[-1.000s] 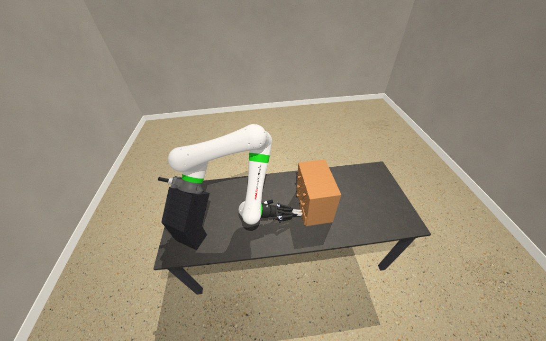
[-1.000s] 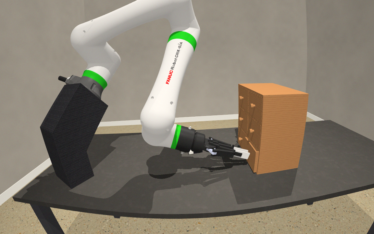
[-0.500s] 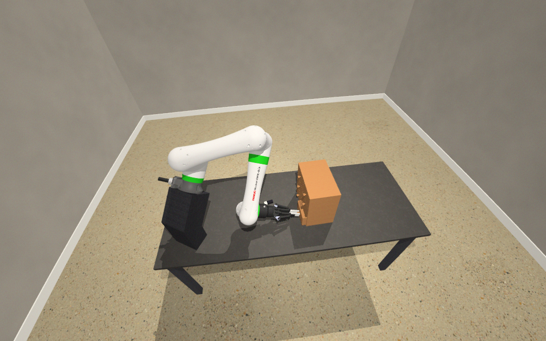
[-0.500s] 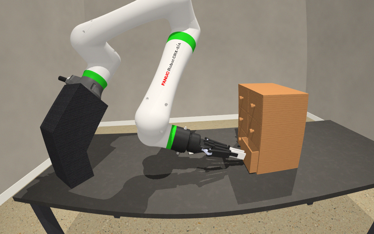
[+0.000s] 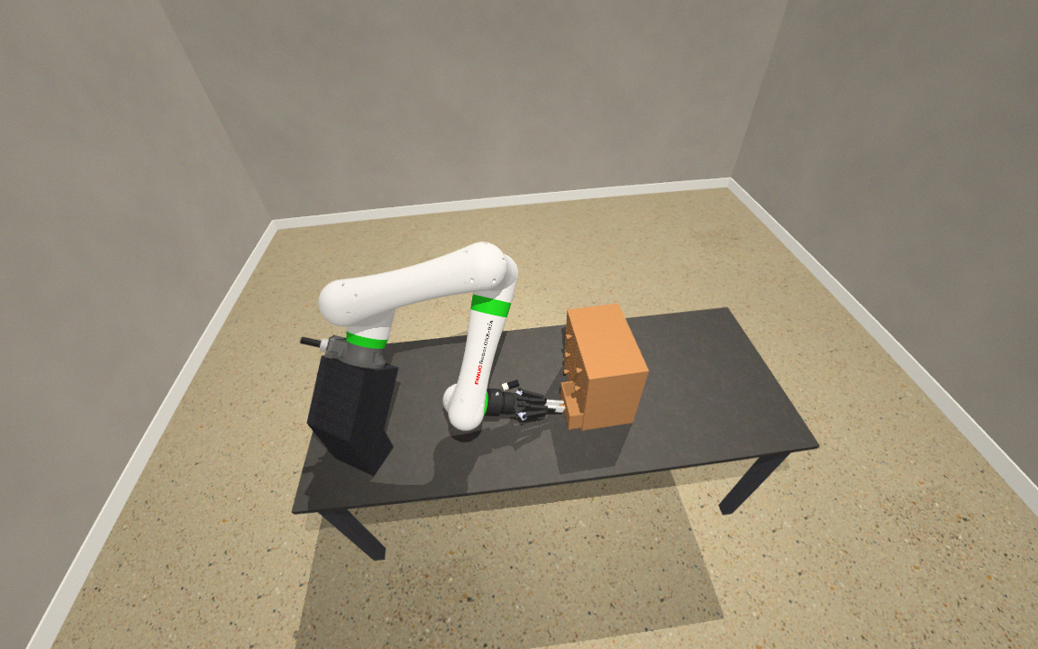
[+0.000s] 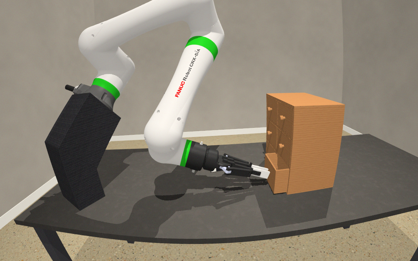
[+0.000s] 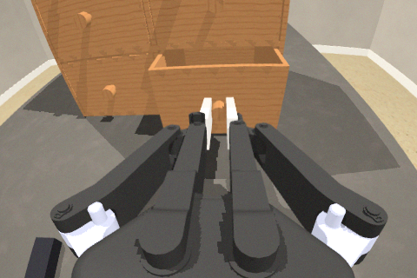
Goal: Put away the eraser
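Observation:
The wooden chest (image 5: 603, 362) stands on the black table; it also shows in the exterior view (image 6: 304, 143) and the wrist view (image 7: 156, 0). Its bottom drawer (image 6: 277, 177) on the near side is pulled a short way out, and it also shows in the wrist view (image 7: 219, 87). I cannot see what is inside it. My gripper (image 7: 219, 109) (image 6: 262, 172) is shut on that drawer's small knob (image 7: 218, 104), low over the table. The other drawers look pushed in. The loose eraser (image 7: 40, 274), a black and white block, lies on the table behind my gripper to the left.
The arm's black pedestal (image 6: 80, 152) stands tilted at the table's left end. The arm's forearm (image 6: 184, 107) rises steeply above the wrist. The table's front edge (image 6: 236, 236) runs close below the chest.

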